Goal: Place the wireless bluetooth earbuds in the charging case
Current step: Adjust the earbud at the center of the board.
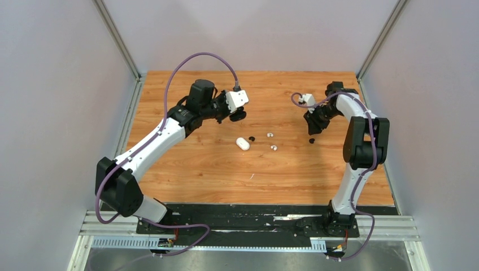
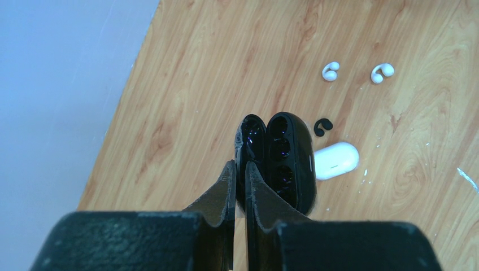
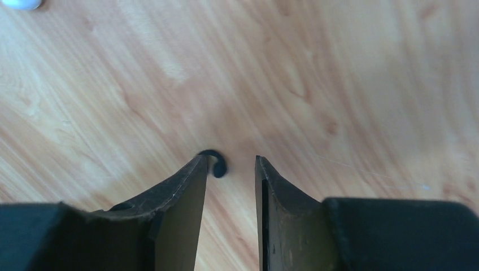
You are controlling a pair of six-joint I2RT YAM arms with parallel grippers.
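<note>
Right gripper [image 3: 230, 168] jaws spread; black earbud [image 3: 217, 164] off-centre beside frame-left finger: recentre before closing. Left gripper [image 2: 240, 172] pinches open black case [image 2: 289, 152].

I can read nothing from here: no word, brand, number or sign comes through in any of my three views. The open black case [image 2: 288, 164], just left of centre, shows only glossy shell, and the white case [image 2: 336, 161] near the table's middle bears one faint short mark (too small to make out).
</note>
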